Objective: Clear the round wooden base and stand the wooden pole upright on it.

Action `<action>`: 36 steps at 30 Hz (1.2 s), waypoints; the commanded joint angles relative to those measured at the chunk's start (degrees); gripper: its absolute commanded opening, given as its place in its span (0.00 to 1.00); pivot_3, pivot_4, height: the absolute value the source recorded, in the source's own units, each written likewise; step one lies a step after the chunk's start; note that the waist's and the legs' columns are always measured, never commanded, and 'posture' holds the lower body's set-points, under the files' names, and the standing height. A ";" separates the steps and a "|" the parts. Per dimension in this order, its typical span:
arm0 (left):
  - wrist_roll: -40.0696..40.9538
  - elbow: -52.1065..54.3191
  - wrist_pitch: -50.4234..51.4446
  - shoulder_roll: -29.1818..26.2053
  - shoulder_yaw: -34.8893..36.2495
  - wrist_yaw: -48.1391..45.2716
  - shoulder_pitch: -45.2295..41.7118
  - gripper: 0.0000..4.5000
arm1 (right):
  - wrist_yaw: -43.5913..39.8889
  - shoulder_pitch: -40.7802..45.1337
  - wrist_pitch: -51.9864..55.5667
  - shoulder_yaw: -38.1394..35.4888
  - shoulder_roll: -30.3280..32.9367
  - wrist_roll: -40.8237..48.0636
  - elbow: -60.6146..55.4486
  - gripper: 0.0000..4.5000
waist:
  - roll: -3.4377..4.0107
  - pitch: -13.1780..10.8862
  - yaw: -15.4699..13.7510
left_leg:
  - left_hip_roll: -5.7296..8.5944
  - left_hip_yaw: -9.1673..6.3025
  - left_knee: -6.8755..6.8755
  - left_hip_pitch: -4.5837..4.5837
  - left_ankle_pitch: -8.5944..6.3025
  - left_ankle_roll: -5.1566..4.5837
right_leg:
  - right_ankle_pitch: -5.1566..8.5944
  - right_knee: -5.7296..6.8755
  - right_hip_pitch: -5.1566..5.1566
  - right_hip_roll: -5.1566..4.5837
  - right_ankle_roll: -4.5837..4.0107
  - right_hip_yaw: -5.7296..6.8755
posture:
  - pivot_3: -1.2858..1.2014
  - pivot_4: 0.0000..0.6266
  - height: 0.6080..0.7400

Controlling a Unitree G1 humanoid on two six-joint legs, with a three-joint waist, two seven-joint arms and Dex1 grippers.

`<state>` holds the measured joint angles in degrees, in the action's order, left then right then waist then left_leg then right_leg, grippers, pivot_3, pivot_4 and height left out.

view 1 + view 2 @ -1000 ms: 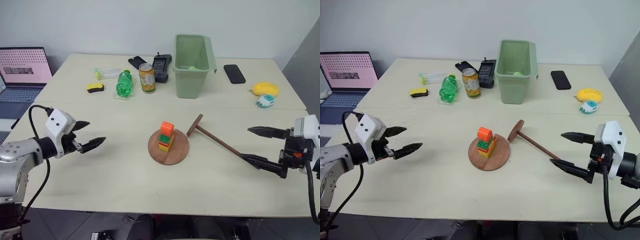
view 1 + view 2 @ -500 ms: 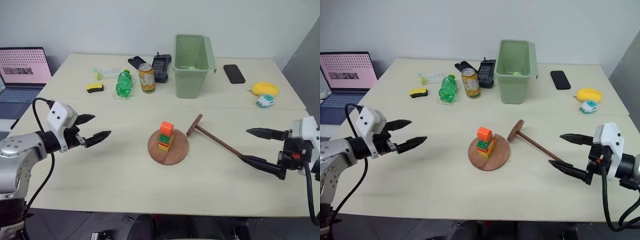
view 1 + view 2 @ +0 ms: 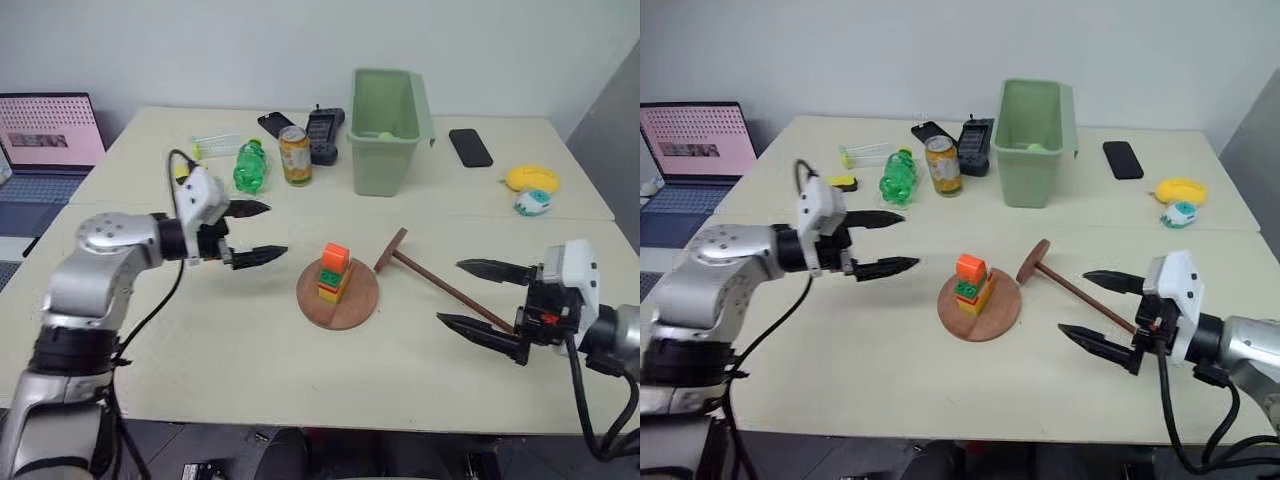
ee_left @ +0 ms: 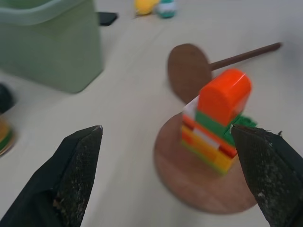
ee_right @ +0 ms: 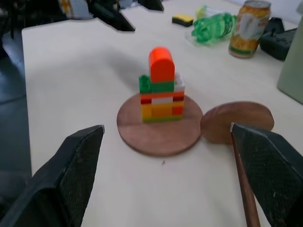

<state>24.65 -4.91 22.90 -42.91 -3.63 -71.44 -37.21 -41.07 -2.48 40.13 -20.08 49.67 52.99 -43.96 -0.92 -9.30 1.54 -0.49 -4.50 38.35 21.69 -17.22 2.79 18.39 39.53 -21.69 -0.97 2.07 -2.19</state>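
The flat, round, reddish-brown wooden base (image 3: 338, 293) lies near the middle of the pale surface (image 3: 200, 340), and a small stack of orange, green, yellow and red plastic bricks (image 3: 331, 272) stands on it. Just beside the base, toward the right arm, the slim dark-brown wooden pole (image 3: 445, 287) lies on the surface, its disc end (image 3: 390, 249) tilted up next to the base. The left pincer (image 3: 258, 232) hovers above the surface on the other side of the bricks, its black fingers spread wide and empty. The right pincer (image 3: 478, 297) is likewise spread wide, holding nothing, its fingers on either side of the pole's far end.
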 commanded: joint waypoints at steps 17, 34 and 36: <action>-5.49 -17.12 -10.88 10.97 -6.32 -13.24 -10.41 1.00 | 8.12 -0.03 3.69 0.73 1.08 11.70 -6.30 1.00 | -0.02 -0.01 0.05 | 0.02 -0.10 0.38 0.20 -0.10 -0.18 | 0.00 0.05 -0.02 0.02 0.00 0.01 | 0.52 0.24 1.00; -9.14 -24.19 -15.74 16.10 -6.82 -14.74 -13.09 0.42 | 5.54 -3.51 1.25 -0.87 2.47 10.60 -7.33 1.00 | -0.07 -0.04 0.03 | 0.05 -0.09 0.44 0.21 -0.11 -0.20 | 0.00 0.11 -0.02 0.04 0.01 0.02 | 0.52 0.24 1.00; -8.69 -23.81 -14.94 16.01 -6.24 -14.47 -13.12 0.41 | 5.89 -2.73 1.36 -0.64 2.67 10.93 -6.98 1.00 | -0.07 -0.04 0.03 | 0.05 -0.09 0.44 0.20 -0.11 -0.20 | 0.00 0.11 -0.02 0.04 0.01 0.02 | 0.52 0.24 1.00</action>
<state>15.16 -29.81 8.00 -26.78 -11.47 -85.80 -48.71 -35.23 -6.15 42.52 -19.24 51.61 62.64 -49.80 -0.99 -9.34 1.57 -0.45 -4.60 38.79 21.89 -17.33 2.59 18.39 39.65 -21.72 -0.93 2.08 -2.18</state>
